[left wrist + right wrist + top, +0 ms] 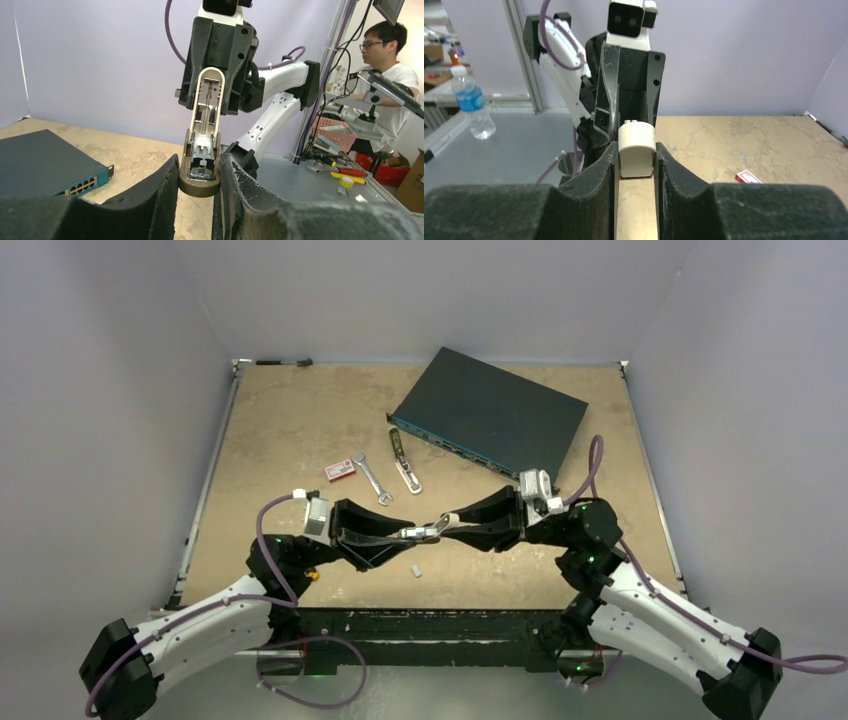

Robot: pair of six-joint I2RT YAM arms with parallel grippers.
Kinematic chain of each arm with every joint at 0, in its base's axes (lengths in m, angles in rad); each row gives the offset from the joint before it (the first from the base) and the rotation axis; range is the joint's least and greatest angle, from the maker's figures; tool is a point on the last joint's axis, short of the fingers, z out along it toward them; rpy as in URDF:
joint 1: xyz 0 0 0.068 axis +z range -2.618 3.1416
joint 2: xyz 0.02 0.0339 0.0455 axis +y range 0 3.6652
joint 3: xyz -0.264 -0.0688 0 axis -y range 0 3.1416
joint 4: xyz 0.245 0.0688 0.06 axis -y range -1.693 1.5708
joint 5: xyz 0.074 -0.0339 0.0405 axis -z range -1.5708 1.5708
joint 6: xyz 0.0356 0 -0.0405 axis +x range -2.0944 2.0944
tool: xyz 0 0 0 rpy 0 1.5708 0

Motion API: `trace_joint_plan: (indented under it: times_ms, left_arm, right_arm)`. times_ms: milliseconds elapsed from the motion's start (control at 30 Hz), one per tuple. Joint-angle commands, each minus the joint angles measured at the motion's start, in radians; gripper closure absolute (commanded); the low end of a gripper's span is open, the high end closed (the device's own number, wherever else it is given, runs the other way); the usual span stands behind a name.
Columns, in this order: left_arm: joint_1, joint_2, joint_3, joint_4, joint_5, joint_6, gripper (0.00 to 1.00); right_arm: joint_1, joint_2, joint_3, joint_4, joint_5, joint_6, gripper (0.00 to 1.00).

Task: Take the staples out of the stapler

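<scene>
- The left arm (200, 625) is held high over the table (290, 440). Its elbow is folded and its wrist is about level, so the left gripper (411, 534) points sideways at its partner.
- Its fingers (160, 200) are clenched on the stapler's (204, 150) rounded base end, one pad against each side.
- The stapler hangs clear of the table and bridges the two tools tip to tip. It is hinged open, with the spring and metal channel facing the left wrist camera.
- A small grey piece (415, 568) lies on the table just below the left gripper's tips, on the side toward the arm bases.
- The right gripper (447, 524) grasps the stapler's other end. Its fingers (596, 175) pinch the pale body from both sides.
- The right arm (660, 615) mirrors the left, bent at the elbow with the wrist turned inward.
- Beyond both tools, on the far side, lie a wrench (373, 478), a red box (340, 471) and a dark network switch (490, 415).
</scene>
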Motion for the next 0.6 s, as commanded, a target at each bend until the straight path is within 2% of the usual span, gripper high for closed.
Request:
trace_joint_plan:
  times_ms: [0, 200, 567]
  left_arm:
    - [0.003, 0.010, -0.040, 0.155, -0.028, -0.090, 1.00]
    - [0.000, 0.062, -0.049, 0.202, 0.004, -0.126, 1.00]
    - [-0.022, 0.114, -0.074, 0.289, -0.021, -0.147, 1.00]
  right_arm:
    - [-0.011, -0.030, -0.030, 0.359, 0.149, 0.135, 1.00]
    - [-0.011, 0.016, -0.040, 0.496, 0.172, 0.211, 1.00]
    - [-0.011, 0.099, -0.064, 0.717, 0.245, 0.321, 1.00]
